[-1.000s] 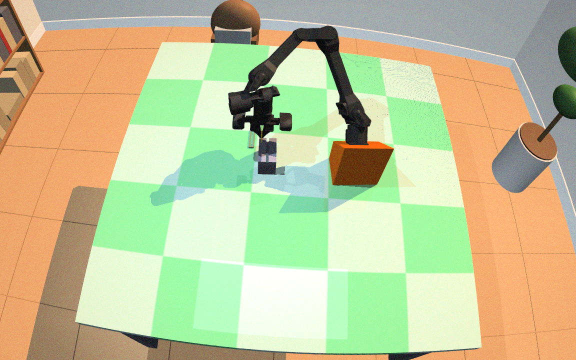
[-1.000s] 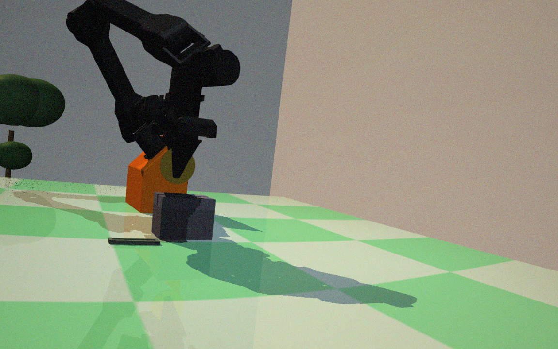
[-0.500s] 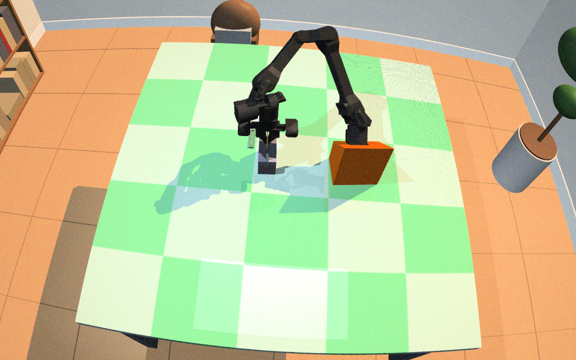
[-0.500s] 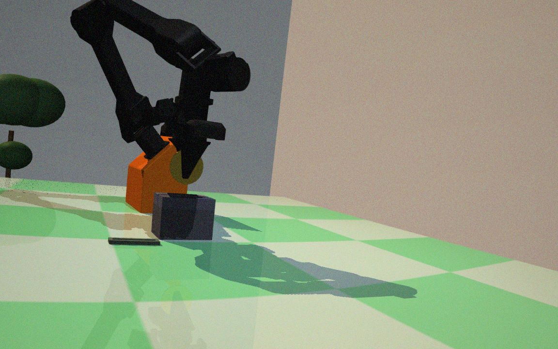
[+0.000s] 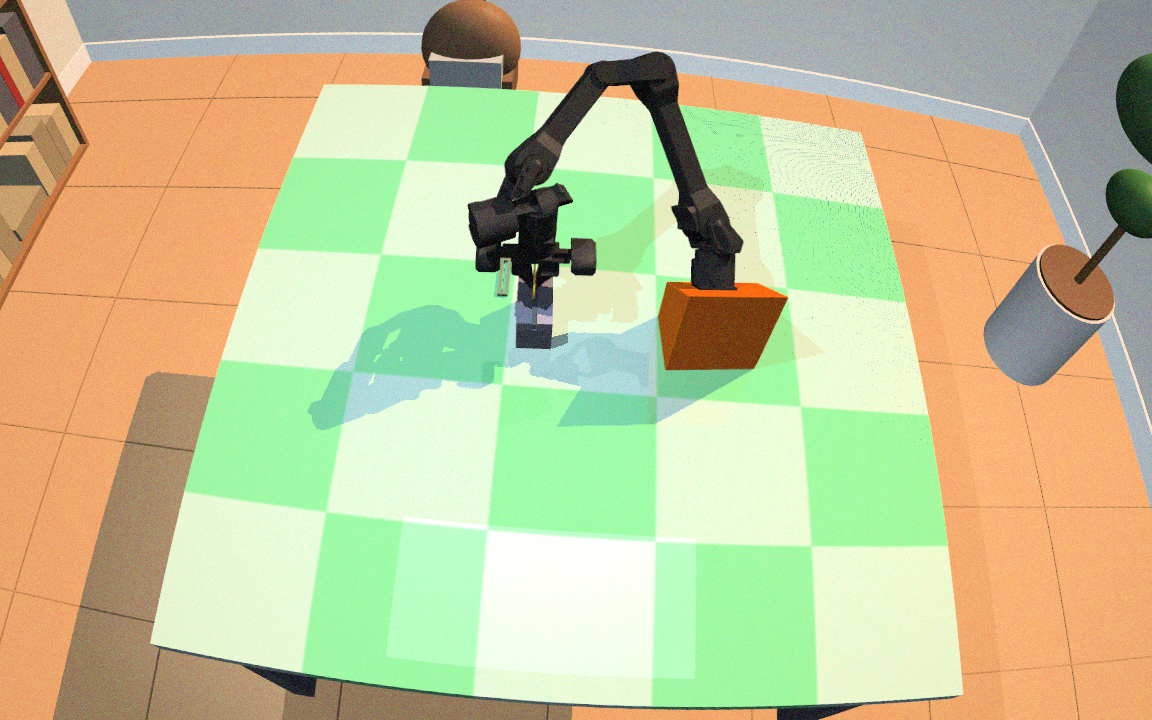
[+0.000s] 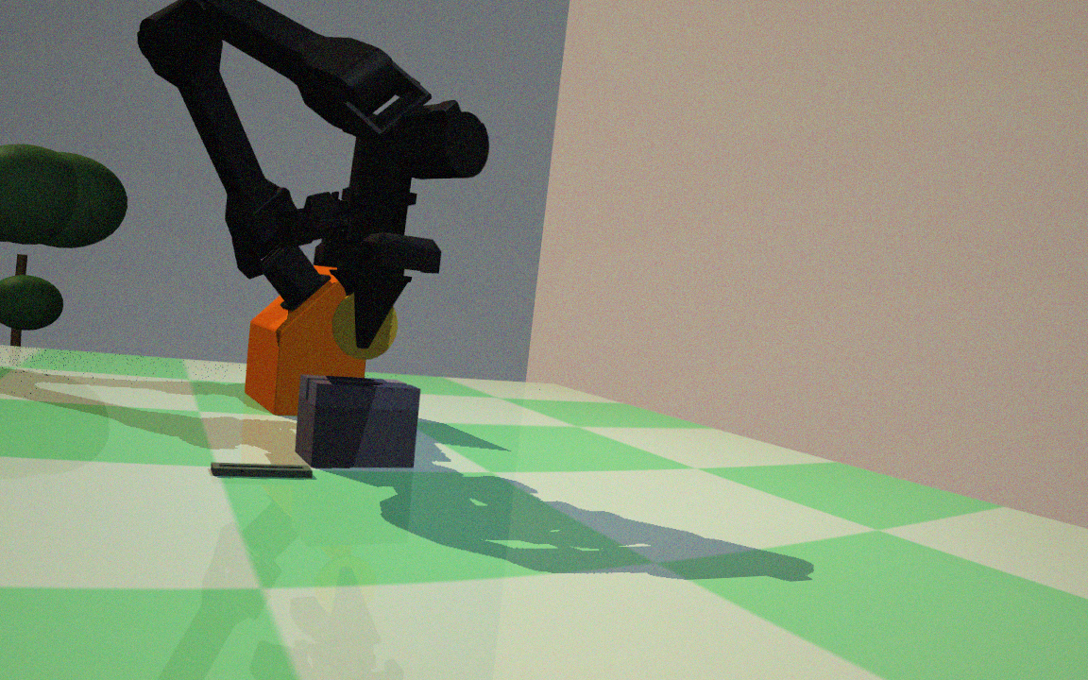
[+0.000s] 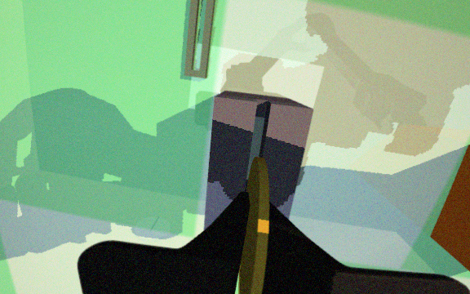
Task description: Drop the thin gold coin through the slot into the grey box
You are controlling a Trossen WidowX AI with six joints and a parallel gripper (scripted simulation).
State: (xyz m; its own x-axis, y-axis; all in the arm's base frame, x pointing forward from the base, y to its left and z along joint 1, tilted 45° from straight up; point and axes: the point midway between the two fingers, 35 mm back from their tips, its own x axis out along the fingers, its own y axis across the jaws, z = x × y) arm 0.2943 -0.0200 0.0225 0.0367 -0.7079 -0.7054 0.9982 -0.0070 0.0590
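Observation:
My gripper (image 5: 534, 285) (image 6: 364, 342) (image 7: 250, 200) is shut on the gold coin (image 6: 344, 328) (image 7: 258, 184), which stands on edge between the fingertips. The exterior view shows the coin's lower rim a little above the closed grey box (image 5: 533, 336) (image 6: 358, 433) (image 7: 235, 147), with a gap between them. In the wrist view the lid's dark narrow slot (image 7: 257, 132) runs nearly in line with the coin, whose near part hides the slot's near end. The shallow holder (image 6: 261, 470) (image 7: 206, 49) is empty and lies flat beside the box.
The arm's orange base block (image 5: 716, 331) (image 6: 263, 364) (image 7: 469, 212) stands on the checkered table (image 5: 419, 608) to the right of the box in the top view. Shadows of the arm fall across the box lid and the table around it.

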